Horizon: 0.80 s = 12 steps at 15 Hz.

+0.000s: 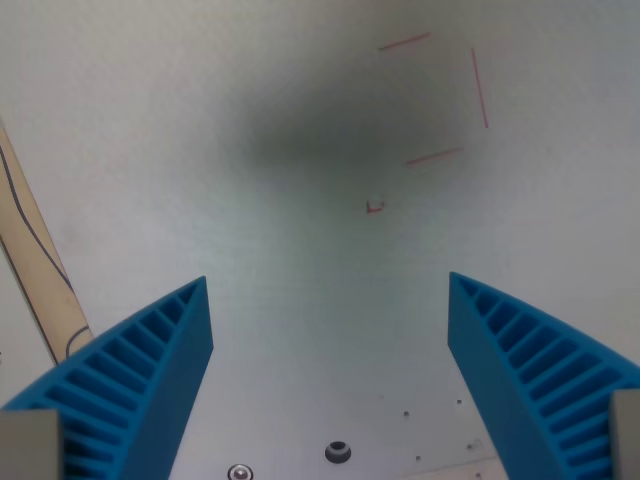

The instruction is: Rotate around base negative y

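My gripper [328, 283] is open above a pale grey table surface [300, 250], with nothing between its two blue ribbed fingers [150, 370]. The other finger [530, 360] stands at the wrist view's right. Thin red lines [440, 95] drawn on the surface form an incomplete square near the top right, and a small red mark [375, 207] lies below it. A soft dark shadow spreads over the surface around the red marks.
A beige strip [35, 270] with a dark line on it runs diagonally along the wrist view's left. Small screws and holes [338, 451] dot the surface near the bottom edge.
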Each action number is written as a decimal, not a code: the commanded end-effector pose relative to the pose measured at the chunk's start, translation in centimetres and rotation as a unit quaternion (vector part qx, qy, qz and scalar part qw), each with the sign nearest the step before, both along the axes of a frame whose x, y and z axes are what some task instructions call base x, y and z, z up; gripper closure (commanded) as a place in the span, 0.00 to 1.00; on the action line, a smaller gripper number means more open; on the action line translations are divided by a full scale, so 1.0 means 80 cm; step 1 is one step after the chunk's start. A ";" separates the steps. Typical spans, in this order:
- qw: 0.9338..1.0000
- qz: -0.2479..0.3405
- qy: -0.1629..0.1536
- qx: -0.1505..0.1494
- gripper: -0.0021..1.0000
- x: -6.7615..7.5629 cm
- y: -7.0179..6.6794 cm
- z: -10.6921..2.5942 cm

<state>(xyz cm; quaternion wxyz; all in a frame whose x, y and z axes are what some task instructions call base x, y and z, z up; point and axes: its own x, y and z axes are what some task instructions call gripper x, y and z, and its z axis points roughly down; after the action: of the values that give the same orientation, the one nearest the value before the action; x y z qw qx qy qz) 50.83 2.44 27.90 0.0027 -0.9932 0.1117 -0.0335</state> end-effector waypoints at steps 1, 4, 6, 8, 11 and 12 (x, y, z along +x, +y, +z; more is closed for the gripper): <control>0.994 0.000 -0.109 -0.002 0.00 -0.016 -0.001 0.001; 0.992 0.000 -0.126 -0.002 0.00 -0.016 -0.001 0.001; 0.990 0.000 -0.138 -0.002 0.00 -0.016 -0.001 0.001; 0.989 0.000 -0.149 -0.002 0.00 -0.016 -0.001 0.001; 0.986 0.000 -0.167 -0.002 0.00 -0.016 -0.001 0.001; 0.985 0.000 -0.172 -0.002 0.00 -0.016 -0.001 0.001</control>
<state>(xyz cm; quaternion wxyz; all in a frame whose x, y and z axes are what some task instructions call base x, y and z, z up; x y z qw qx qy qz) 51.23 2.46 27.72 0.0101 -0.9905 0.1112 -0.0807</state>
